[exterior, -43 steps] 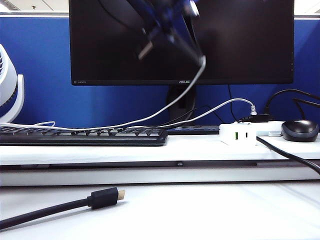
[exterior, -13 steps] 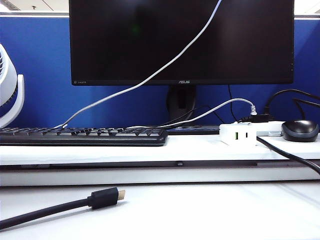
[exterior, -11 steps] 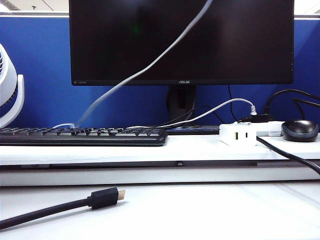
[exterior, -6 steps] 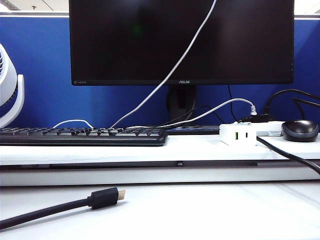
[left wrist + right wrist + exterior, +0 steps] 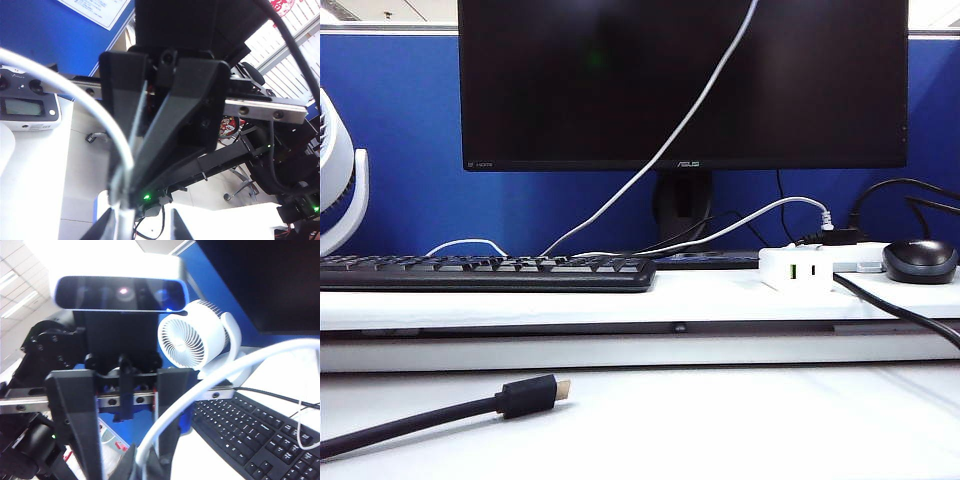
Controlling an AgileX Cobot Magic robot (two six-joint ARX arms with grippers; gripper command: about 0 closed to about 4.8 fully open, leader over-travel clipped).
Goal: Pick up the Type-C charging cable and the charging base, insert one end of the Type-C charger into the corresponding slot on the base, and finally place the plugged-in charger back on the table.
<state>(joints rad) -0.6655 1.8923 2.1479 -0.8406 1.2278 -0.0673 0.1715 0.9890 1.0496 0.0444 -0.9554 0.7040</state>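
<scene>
The thin white charging cable (image 5: 660, 155) ran in the exterior view from the top edge of the frame, across the front of the black monitor (image 5: 682, 82), and slanted down to the left to the raised shelf behind the black keyboard (image 5: 485, 271). A small loop of it lay behind the keyboard, further left. Neither gripper was visible in that view; the cable's upper end went out of frame.

In the right wrist view, the right gripper (image 5: 137, 465) was pressed shut on the charging cable (image 5: 200, 390), which left the fingertips and curved away over the keyboard (image 5: 245, 432) toward the monitor side. A white desk fan (image 5: 192, 337) stood behind.

In the left wrist view, the left gripper (image 5: 125, 195) had its black fingers (image 5: 172, 135) converging at the tips, with the cable (image 5: 85, 105) passing between them. The frames did not settle whether those fingers were clamped on the cable or slightly parted around it; I could not tell.

The charging base (image 5: 798, 268), a small white block with a green-lined port facing forward, sat on the raised shelf of the table (image 5: 720, 420), right of the keyboard, with nothing plugged into its front ports. A black mouse (image 5: 920, 260) sat further right of it. A greyish cable (image 5: 740, 222) arched down to a plug behind the base. On the lower table surface, a thick black cable with a gold-tipped plug (image 5: 525, 396) lay at the left front, well apart from the base.
</scene>
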